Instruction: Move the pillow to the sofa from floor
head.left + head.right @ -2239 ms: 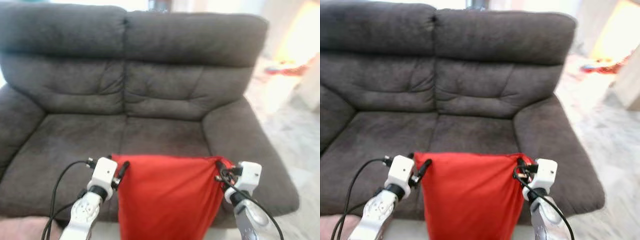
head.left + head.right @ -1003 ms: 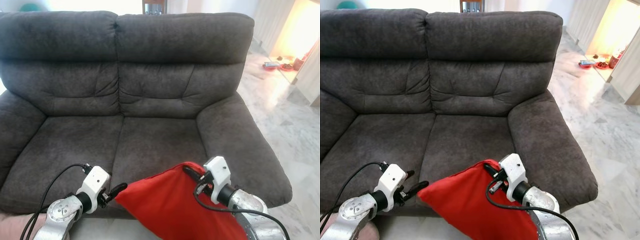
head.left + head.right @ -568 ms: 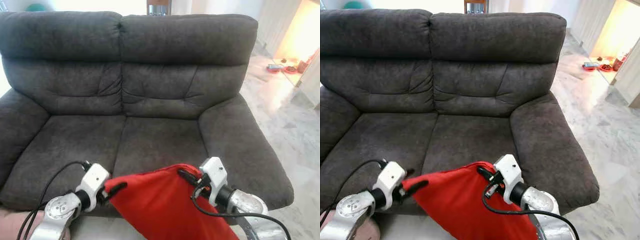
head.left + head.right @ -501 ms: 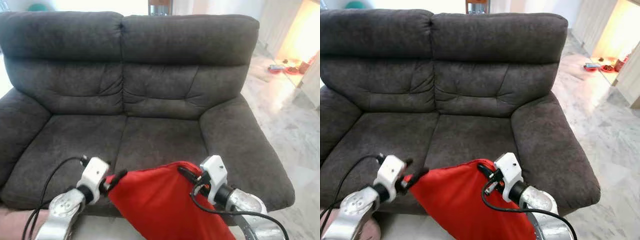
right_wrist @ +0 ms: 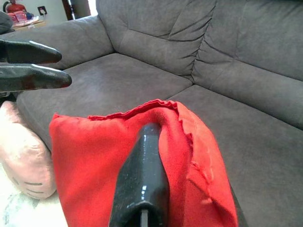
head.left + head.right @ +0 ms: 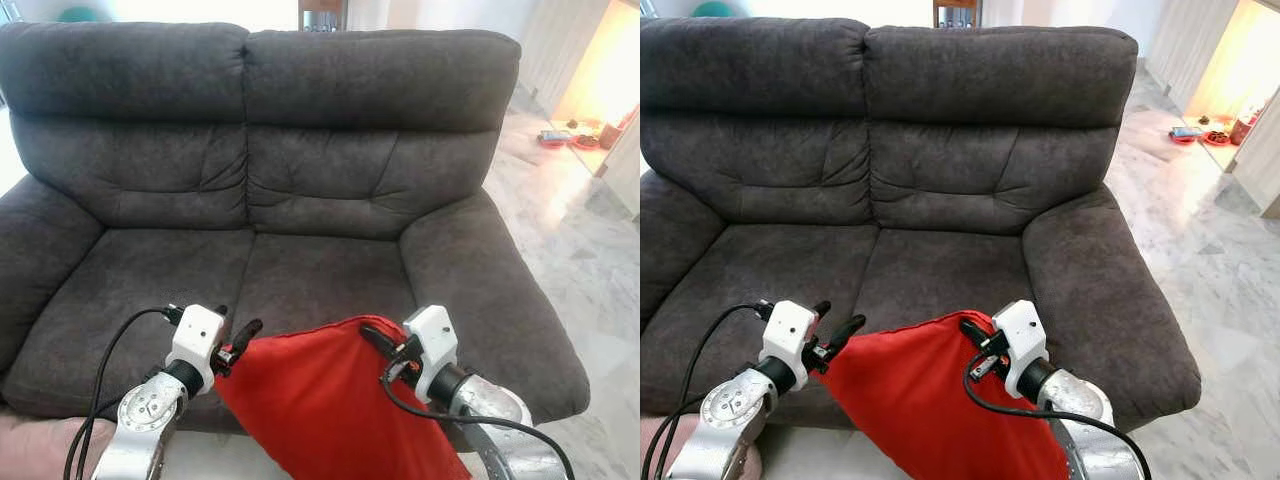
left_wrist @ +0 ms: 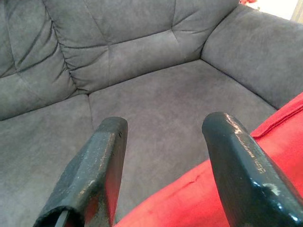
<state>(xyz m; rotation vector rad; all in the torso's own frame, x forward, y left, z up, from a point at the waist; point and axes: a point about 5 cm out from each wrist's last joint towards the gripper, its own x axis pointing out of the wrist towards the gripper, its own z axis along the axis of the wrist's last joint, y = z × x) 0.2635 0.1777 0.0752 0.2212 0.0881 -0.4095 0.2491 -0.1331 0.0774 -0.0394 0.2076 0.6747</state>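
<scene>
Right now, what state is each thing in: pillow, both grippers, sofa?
red pillow: held up at the sofa's front edge, not yet on the seat.
right gripper: shut on the pillow's top corner.
left gripper: open, at the pillow's other corner.
sofa: seat bare.
pink pillow: on the floor.

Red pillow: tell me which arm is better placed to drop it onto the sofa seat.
The right. The right gripper is shut on the red pillow at its top corner, just before the sofa seat. The left gripper is open beside the other corner, gripping nothing.
</scene>
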